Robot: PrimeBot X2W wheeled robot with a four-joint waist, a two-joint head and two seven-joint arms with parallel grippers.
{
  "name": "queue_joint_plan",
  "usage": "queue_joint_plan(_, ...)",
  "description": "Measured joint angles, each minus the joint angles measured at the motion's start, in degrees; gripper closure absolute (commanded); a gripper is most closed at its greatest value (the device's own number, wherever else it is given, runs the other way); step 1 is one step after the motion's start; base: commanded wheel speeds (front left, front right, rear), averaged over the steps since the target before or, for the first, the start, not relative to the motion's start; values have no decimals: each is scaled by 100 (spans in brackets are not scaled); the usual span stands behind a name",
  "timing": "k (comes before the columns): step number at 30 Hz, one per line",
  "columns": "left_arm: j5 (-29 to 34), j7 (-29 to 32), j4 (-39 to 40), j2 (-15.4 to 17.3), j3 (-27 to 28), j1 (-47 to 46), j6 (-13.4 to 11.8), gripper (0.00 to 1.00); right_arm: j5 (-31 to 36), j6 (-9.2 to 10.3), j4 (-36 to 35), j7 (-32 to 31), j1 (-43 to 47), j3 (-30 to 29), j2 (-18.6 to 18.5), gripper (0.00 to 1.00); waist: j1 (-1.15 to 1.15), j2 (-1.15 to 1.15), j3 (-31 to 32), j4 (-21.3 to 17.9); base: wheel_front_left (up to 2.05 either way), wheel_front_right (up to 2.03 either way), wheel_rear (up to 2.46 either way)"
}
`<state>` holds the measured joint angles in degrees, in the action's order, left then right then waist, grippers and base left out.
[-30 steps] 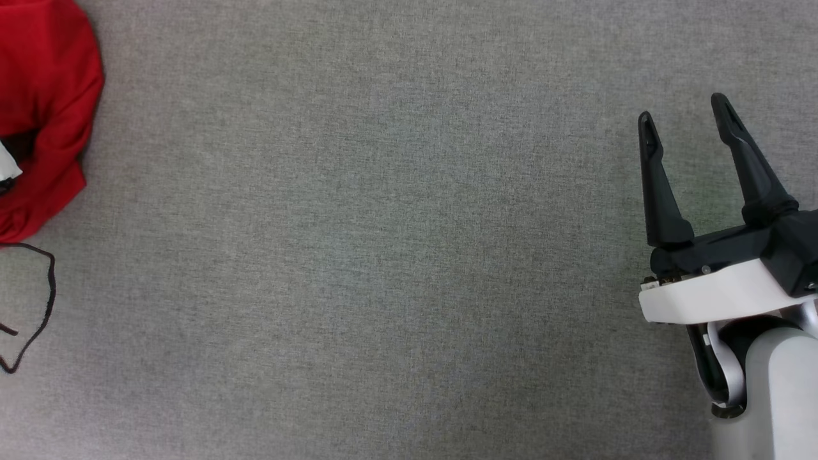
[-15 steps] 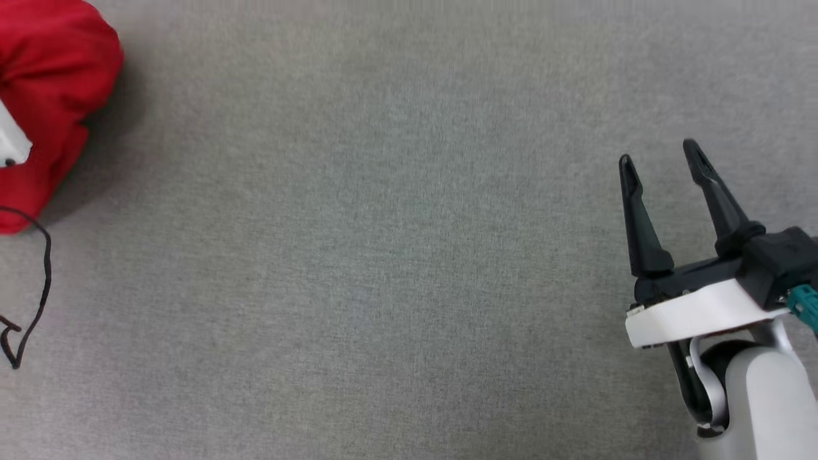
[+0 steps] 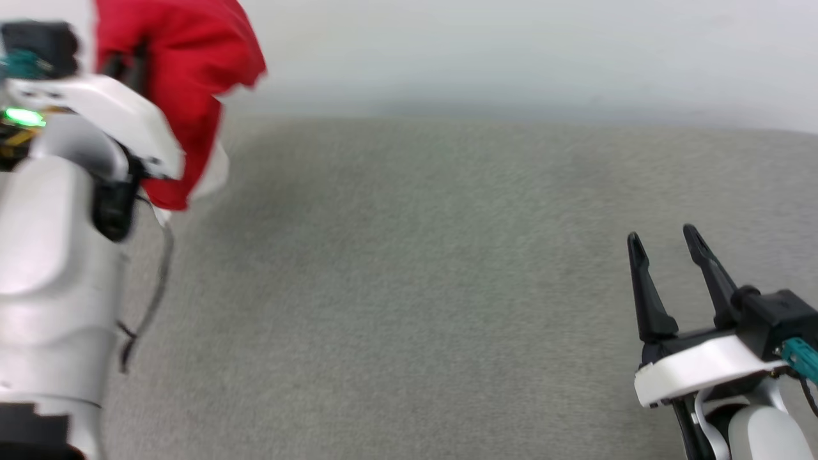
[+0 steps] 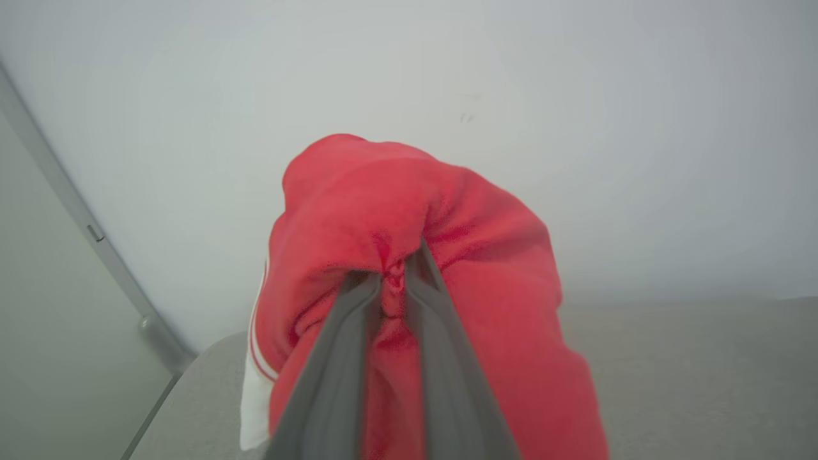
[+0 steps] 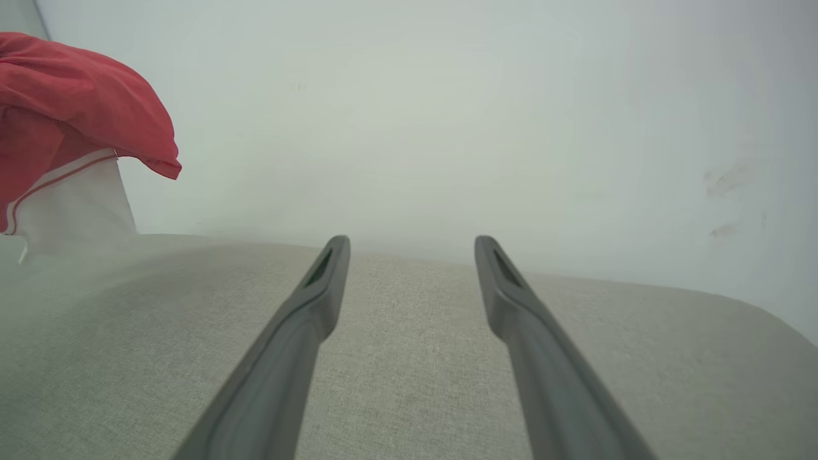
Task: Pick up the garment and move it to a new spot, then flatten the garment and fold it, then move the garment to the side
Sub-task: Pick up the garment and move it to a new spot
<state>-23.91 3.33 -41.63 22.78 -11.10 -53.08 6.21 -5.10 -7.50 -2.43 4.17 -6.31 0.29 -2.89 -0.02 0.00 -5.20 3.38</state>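
While in left pincer [image 4: 395, 271], garment [image 4: 492, 255] vertical.

surface: grey woven fabric top [image 3: 415, 287], far corners rounded | wall: plain pale grey-white [image 5: 447, 115], faint smudges [image 5: 722, 179] | left: grey strip [image 4: 83, 217] edging greenish panel [image 4: 51, 351] | light: soft, even

Grey woven-fabric surface [image 3: 409, 287]; far edge rounded, abutting pale wall [image 3: 511, 51].
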Motion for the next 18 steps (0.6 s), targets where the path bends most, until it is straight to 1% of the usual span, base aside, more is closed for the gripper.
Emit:
queue_joint_plan(5,-53,-201,631,-516,-233,538,-22,100,-1,0,-47,-90,283,-104,-1,0,0,0,346,-335,0,0,0)
queue_joint_plan(7,-114,-259,904,-781,-346,798,-36,100,1,0,-90,-131,354,-133,-1,0,0,0,434,-494,0,0,0)
queue_joint_plan(13,-201,-338,1546,-1477,-813,1516,-38,100,1,0,-235,-243,448,-174,-2,0,0,0,517,-955,0,0,0)
queue_joint_plan(18,-256,-409,1758,-1789,-1397,2239,29,100,-60,0,-299,-252,486,-162,-2,0,1,0,320,-1170,0,0,0)
